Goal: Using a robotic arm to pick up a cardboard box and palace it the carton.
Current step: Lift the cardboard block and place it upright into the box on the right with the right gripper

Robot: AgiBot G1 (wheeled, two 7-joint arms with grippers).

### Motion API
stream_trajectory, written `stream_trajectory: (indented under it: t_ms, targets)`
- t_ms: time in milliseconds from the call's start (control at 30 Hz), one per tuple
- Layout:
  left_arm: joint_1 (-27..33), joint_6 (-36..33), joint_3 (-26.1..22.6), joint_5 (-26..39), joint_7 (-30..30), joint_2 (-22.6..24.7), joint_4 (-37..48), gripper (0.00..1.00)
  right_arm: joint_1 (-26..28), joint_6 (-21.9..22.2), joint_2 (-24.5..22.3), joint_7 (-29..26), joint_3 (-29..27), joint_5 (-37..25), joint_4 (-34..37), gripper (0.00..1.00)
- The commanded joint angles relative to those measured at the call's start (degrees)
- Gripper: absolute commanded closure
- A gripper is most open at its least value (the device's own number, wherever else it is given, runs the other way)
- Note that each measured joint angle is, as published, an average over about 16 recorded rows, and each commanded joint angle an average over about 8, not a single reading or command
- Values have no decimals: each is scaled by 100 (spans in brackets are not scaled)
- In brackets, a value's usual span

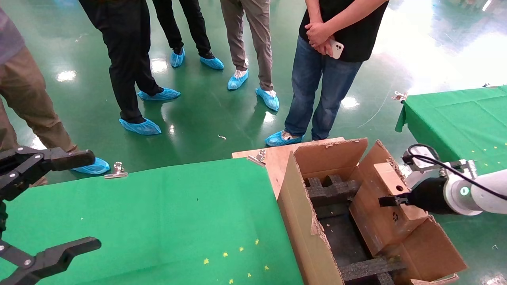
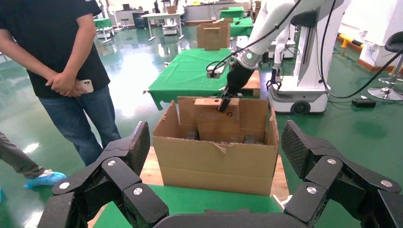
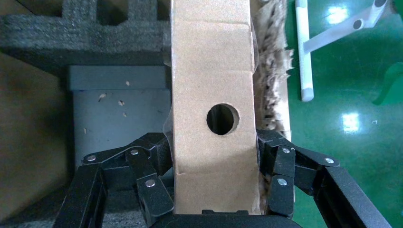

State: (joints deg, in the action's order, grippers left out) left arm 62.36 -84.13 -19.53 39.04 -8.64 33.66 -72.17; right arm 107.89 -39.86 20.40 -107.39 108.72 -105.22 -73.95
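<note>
The carton [image 1: 305, 221] served as the reference landmark. The cardboard box [image 1: 390, 206] stood partly inside the carton, against its wall on the robot's right, above the black foam inserts [image 1: 330, 190]. The right gripper [image 3: 214, 185], at the end of the robotic arm [image 1: 479, 194], was closed on the box, one finger on each broad face near the end bearing the round finger hole [image 3: 222, 119]. The left gripper [image 1: 43, 206] was parked well to the carton's left above the green table [image 1: 158, 221], jaws wide apart and empty.

Handling, as judged: the box appeared light and stiff, its faces liable to dent under a hard squeeze and its clear tape somewhat slick; a hold across the two broad faces suited it.

The right wrist view best showed the finger contact. The left wrist view and the head view showed the box rising above the carton's rim [image 2: 216, 142]. The head view showed bystanders [image 1: 328, 71] beyond the carton.
</note>
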Motion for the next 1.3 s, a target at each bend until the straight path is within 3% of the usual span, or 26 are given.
stream_trajectory:
  t_ms: [33,667,1267,1300]
  targets:
    - [0,0,0,0,0,0,0,0,-82,72,58,-52,28,-19,56,100]
    - [0,1,-1,-1,1,-1,0,0,-765,515,709,35,185,320,881,100]
    - [1,1,-3,-2,1,-1,0,0,-1356,575,1328,701,180,1134,1984,100]
    - [1,1,-3,-2,1,-1,0,0,-1368,565,1345,735,175,1168,2018,94]
